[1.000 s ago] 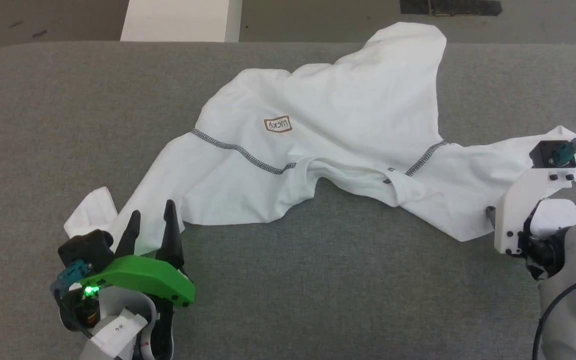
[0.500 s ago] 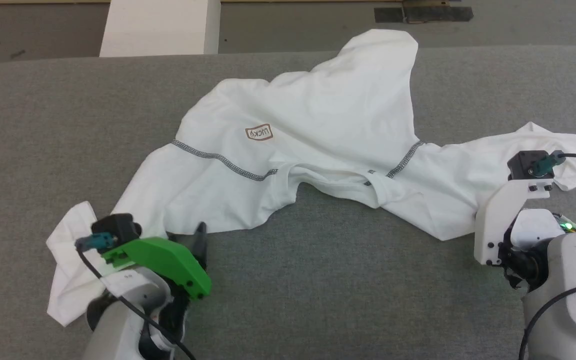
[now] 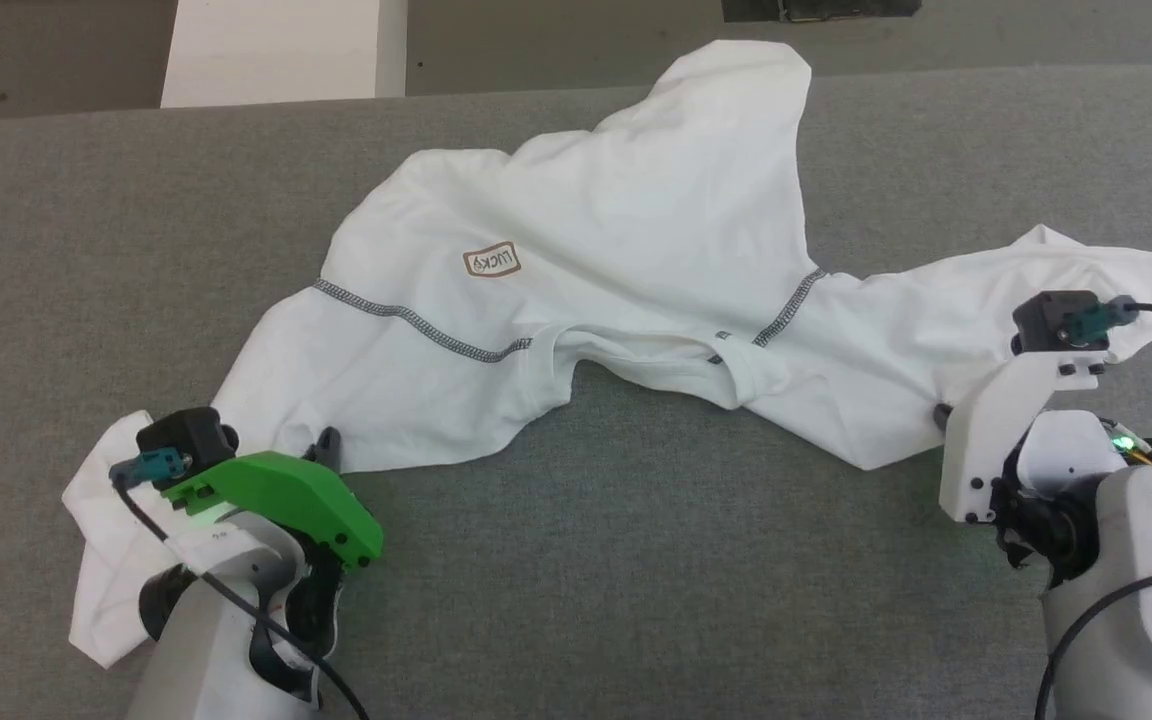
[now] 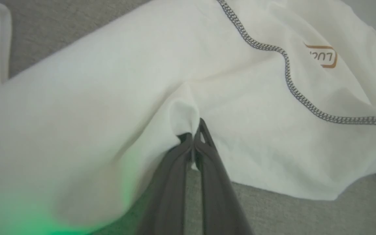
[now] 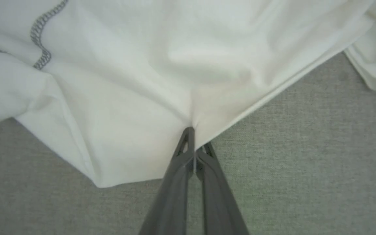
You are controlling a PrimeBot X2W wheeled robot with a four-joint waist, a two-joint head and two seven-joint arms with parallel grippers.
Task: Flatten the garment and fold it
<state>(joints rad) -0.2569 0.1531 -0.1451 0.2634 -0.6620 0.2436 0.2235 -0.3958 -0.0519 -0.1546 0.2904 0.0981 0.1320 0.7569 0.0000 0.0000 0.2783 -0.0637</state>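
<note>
Thin white long-sleeved shirt (image 3: 616,230) spread on a grey felt-covered table (image 3: 586,560), pinched at both sleeves.

At left, green-shrouded left gripper (image 4: 194,133) with dark fingers (image 4: 173,182) pressed together on a raised fold at the near edge of the sleeve; a second ago spread apart and poised above that edge. Sleeve end crumpled beside the wrist. In the middle, collar turned toward the robot, body tapering away past the table's far edge, brown-bordered patch (image 3: 492,261) upside down in the head view. Long axis left to right, sleeve to sleeve. At right, right gripper (image 5: 192,137) clamped on the other sleeve's near hem.
</note>
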